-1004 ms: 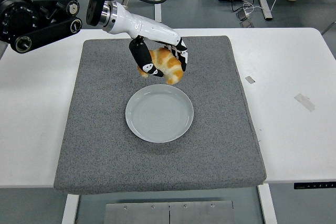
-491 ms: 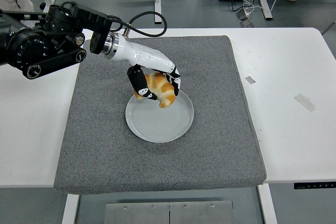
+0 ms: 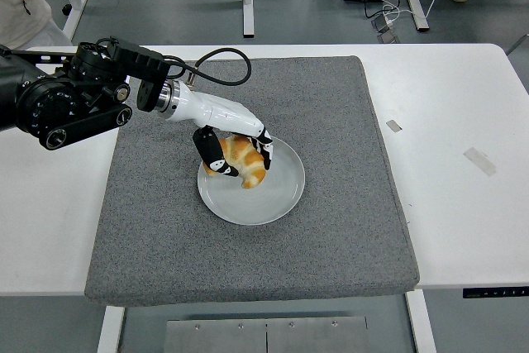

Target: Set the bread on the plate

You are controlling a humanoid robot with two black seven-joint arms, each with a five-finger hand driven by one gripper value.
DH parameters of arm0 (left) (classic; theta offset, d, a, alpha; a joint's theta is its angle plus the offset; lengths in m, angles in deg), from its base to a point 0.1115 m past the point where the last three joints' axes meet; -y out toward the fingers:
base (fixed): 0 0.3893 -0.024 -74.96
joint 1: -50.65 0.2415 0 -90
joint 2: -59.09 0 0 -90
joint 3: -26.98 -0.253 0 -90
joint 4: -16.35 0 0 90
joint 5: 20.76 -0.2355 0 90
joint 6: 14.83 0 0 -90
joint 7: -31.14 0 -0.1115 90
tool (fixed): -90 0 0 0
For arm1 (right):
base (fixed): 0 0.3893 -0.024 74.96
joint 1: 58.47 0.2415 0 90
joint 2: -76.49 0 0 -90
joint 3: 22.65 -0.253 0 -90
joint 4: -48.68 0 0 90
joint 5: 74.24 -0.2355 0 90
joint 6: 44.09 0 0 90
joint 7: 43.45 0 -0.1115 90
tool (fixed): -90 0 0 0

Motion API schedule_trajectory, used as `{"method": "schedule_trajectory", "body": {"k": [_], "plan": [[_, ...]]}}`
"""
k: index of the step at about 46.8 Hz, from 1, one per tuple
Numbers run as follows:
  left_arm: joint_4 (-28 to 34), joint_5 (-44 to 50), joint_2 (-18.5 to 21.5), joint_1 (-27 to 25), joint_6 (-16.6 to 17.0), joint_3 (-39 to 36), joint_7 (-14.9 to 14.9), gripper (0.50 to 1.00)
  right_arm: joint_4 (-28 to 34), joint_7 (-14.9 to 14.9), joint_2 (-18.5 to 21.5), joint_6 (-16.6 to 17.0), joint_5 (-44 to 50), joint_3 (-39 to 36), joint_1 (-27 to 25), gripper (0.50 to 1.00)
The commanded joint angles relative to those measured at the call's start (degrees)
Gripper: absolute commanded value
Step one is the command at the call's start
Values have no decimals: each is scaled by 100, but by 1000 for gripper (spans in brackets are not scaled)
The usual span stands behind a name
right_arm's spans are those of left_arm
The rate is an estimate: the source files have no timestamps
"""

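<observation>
Since the earlier frame the left hand [image 3: 234, 152] has dropped toward frame centre, fingers wrapped around the golden-brown croissant-shaped bread [image 3: 241, 161], now low over the round pale-grey plate [image 3: 277, 196]. Likely light, soft and flaky; hold its thick middle gently.

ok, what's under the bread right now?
The grey plate on the grey mat. The left hand grips the bread over the plate's left part; contact underneath is hidden.
</observation>
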Motion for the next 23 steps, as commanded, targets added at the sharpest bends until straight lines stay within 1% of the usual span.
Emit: {"method": "schedule_trajectory", "body": {"k": [1,5,14,23], "plan": [[-47,1,-3,90,44,0,0,500,-5,0,0,0,0,0,1,1000],[-179,1,-91,204,149,-9,0,500,4,0,0,0,0,0,1,1000],[-443,1,-284,406,228,-9,0,500,4,0,0,0,0,0,-8,1000],[-680,1,-451,486,290,-97,0,500,4,0,0,0,0,0,-8,1000]]}}
